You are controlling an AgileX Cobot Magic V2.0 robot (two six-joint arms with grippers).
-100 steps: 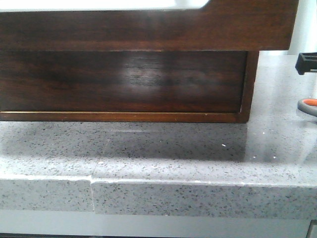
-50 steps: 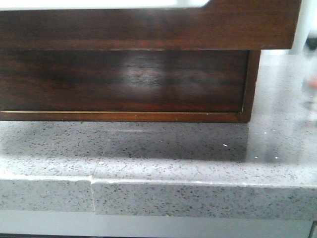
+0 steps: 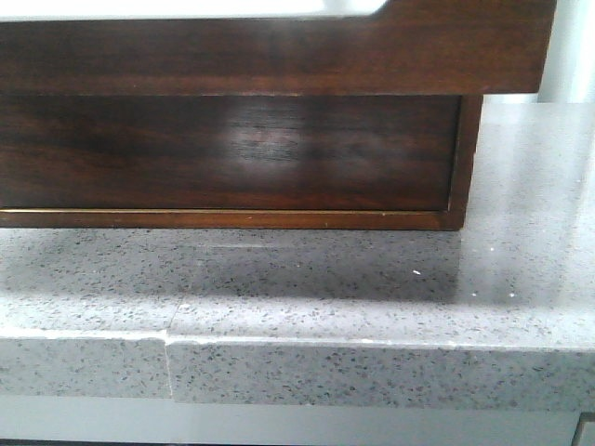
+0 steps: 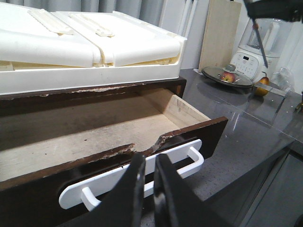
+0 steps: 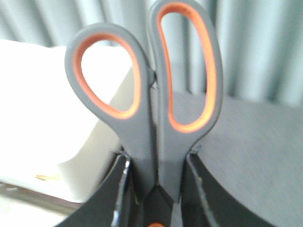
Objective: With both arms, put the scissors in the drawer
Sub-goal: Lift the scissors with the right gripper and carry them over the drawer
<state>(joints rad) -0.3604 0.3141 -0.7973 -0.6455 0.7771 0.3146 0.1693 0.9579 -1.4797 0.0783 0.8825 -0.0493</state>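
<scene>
R gripper (image 5: 156,165): closed on the scissors (image 5: 156,94). Both black fingers (image 5: 116,189) clamp the two grey handle shanks from either side. Handle loops, grey w/ orange inner lining, stand clear of the fingertips; blades not visible in the R wrist view. Behind the scissors: blurred white box (image 5: 42,118) and grey curtain (image 5: 255,42).

L gripper (image 4: 147,163): fingers nearly together, only a narrow gap between tips; nothing seen between them. Tips sit just in front of the drawer (image 4: 94,137), at the chipped top edge of its dark brown front, directly above the white handle (image 4: 135,179). Whether tips touch the front: cannot tell. Drawer is pulled out; bare light-wood interior, no scissors in it. White plastic tray (image 4: 90,52) rests on the cabinet top above the drawer.

Further out in the L wrist view: the R arm's gripper hangs at the frame's upper corner w/ the scissor blades pointing down, well apart from the drawer. Grey countertop (image 4: 246,132) carries a round plate (image 4: 227,78) w/ fruit, a white appliance (image 4: 258,47), and a leaning wooden board (image 4: 220,33).

Front view: drawer front and speckled countertop only; neither gripper nor scissors in frame.
</scene>
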